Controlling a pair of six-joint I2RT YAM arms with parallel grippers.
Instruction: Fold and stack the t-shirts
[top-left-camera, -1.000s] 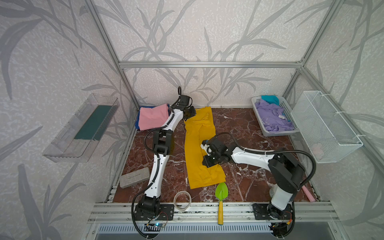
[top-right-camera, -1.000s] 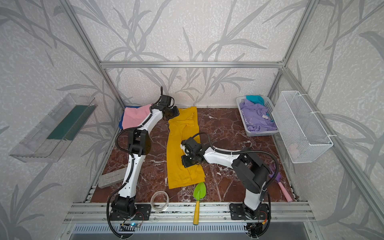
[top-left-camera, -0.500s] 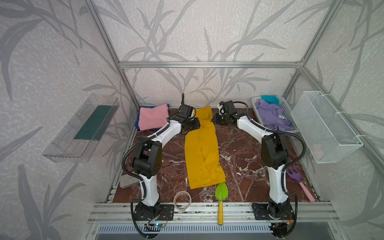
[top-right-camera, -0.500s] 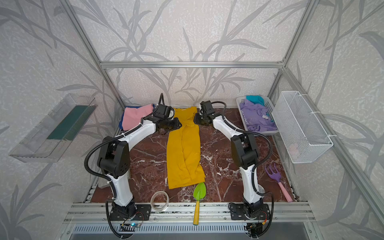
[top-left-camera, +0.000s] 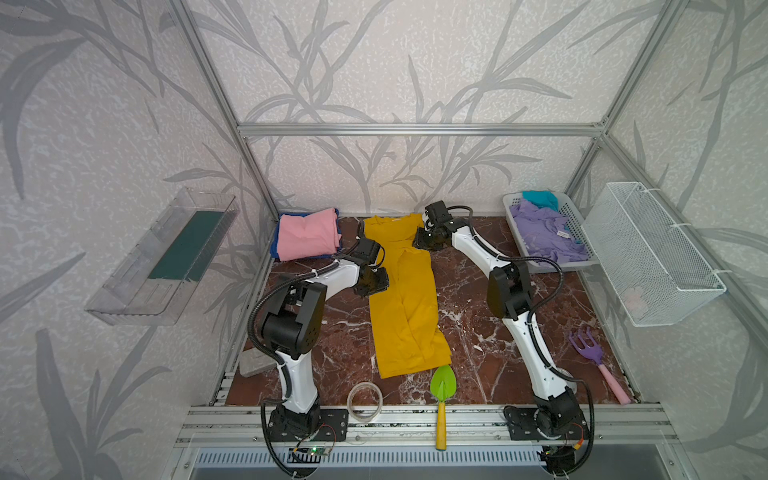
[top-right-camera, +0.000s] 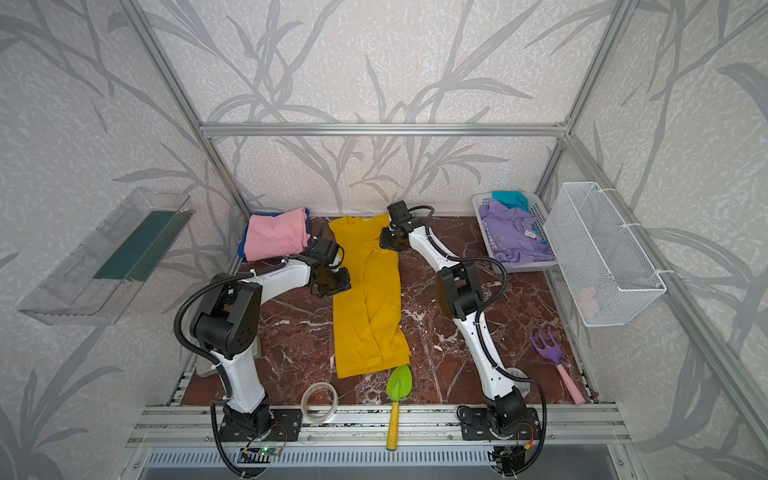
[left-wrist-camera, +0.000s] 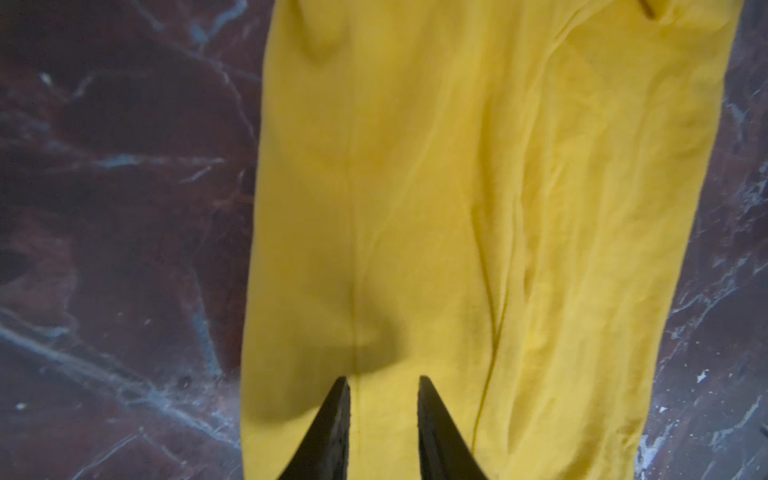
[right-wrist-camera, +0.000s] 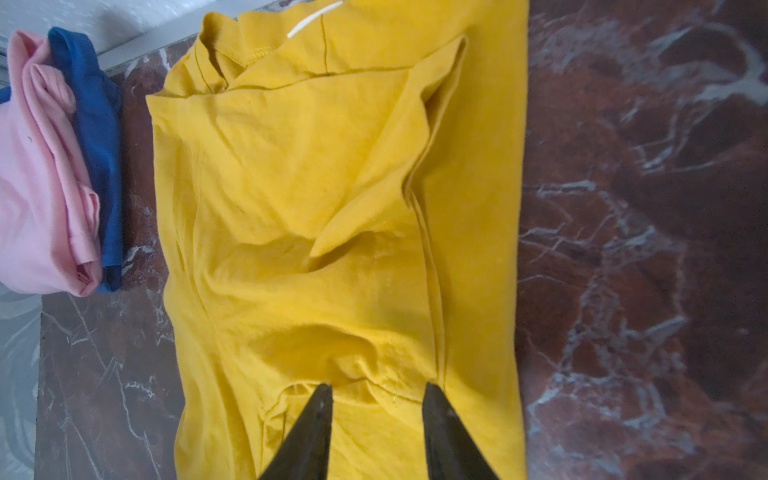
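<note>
Mustard-yellow t-shirt (top-left-camera: 405, 307): folded lengthwise, flat before you.
Left gripper (left-wrist-camera: 383, 380): fingers apart above it — seemingly not touching.
Right gripper (right-wrist-camera: 377, 387): fingers apart — at its collar end.

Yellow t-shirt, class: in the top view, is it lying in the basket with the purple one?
No, the yellow t-shirt lies stretched out on the marble table, apart from that basket.
</note>
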